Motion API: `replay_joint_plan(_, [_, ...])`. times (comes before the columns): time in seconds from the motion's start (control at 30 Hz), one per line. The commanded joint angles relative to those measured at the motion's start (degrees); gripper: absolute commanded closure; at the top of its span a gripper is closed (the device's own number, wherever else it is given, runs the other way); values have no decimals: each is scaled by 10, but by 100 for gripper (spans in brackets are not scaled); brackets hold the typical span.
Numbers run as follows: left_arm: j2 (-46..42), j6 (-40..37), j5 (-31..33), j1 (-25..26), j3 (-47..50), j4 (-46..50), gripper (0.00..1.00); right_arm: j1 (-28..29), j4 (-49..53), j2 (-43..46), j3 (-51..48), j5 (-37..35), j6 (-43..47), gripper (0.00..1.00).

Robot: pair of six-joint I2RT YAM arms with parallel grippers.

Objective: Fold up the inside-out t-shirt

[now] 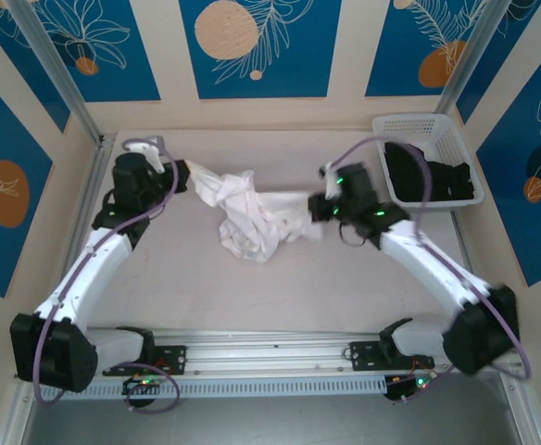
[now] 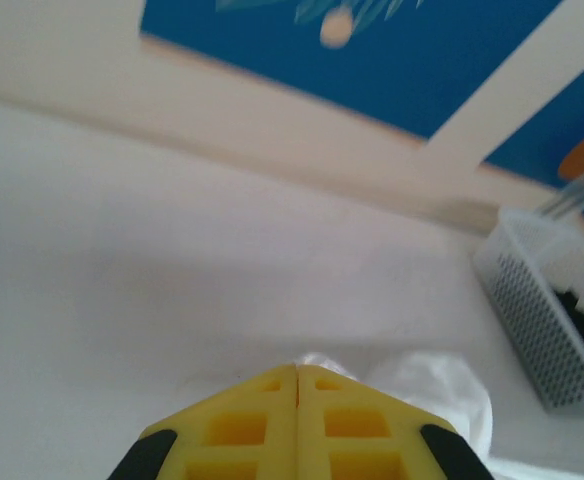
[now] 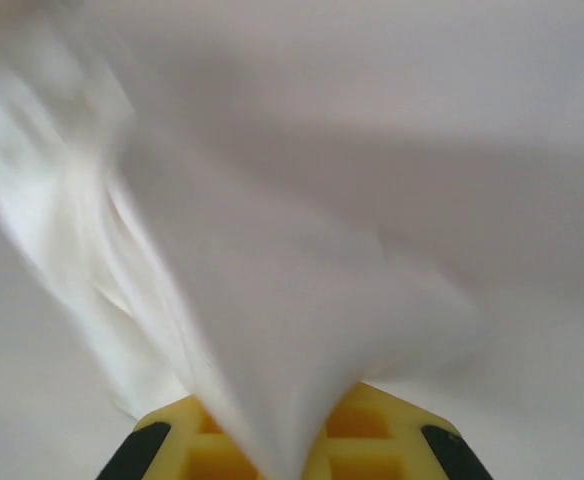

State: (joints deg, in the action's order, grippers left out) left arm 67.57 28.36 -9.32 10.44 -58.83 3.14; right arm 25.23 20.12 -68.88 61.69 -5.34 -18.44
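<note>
From above: the t-shirt (image 1: 247,218) lies as a crumpled rope in the middle of the tabletop (image 1: 280,287), strung between the left pincer (image 1: 185,169) and the right pincer (image 1: 324,206). Its long axis runs left to right, bunched and sagging at the centre. No fold made yet, I'd say; it needs spreading flat first.

Left wrist: yellow jaws pressed together, the t-shirt bulging just past the tips, so it looks clamped on an edge.

Right wrist: the t-shirt fans out from between closed jaws, firmly gripped.

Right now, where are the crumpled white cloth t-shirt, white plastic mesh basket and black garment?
white t-shirt (image 1: 247,227): top view, bunched middle.
mesh basket (image 1: 411,119): top view, far rim.
black garment (image 1: 437,181): top view, middle.
</note>
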Motion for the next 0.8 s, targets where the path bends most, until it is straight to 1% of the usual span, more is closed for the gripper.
replay_joint_plan(0.0, [-49,4,14,-26,-73,4,100,-33,-15,83,117,107,26,100])
replay_joint_plan(0.13, [-60,0,38,-46,-142,26,100,-34,7,75,230,169,39,100])
replay_joint_plan(0.2, [-56,-9,47,-51,-173,33,100,-34,16,68,266,177,47,100])
replay_joint_plan(0.3, [-37,-28,57,-53,-220,56,100,-35,32,61,304,167,62,100])
replay_joint_plan(0.43, [5,-49,69,-55,-263,84,100,-35,38,59,326,148,79,100])
replay_joint_plan(0.6, [34,-74,95,-56,-280,95,100,-36,43,50,336,119,84,100])
replay_joint_plan(0.7, [49,-89,123,-58,-269,104,100,-30,39,32,321,135,66,100])
replay_joint_plan(0.77, [56,-89,122,-58,-242,105,100,-8,29,11,297,143,50,100])
